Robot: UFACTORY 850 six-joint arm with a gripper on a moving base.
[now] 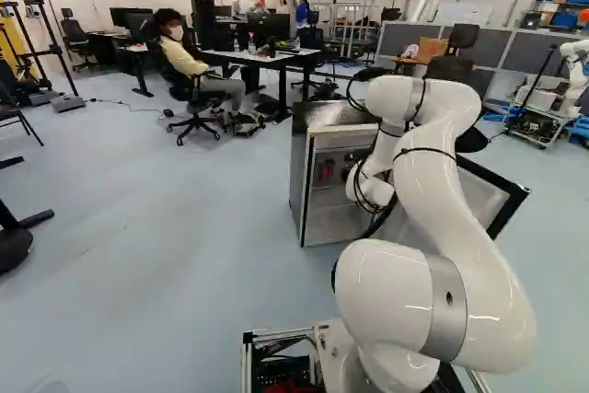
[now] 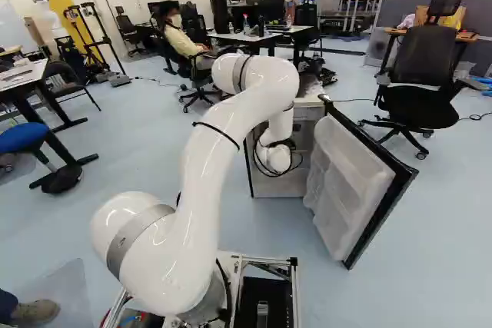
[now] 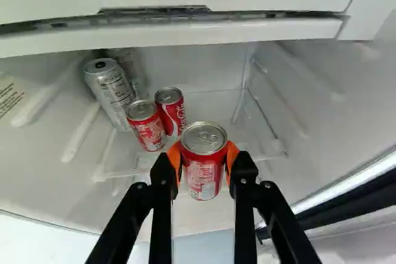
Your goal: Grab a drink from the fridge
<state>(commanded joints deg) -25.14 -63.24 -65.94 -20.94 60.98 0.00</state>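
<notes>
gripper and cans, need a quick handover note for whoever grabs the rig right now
Gripper: shut on a red can, an orange pad on either side.
Other drinks: two more red cans and a silver can, in the fridge ahead of the gripper.
Done: fridge door open, one can gripped.
Left: bring that can out of the fridge. I can't tell whether it is off the shelf yet; probably best to check that and keep away from the open door.
</notes>
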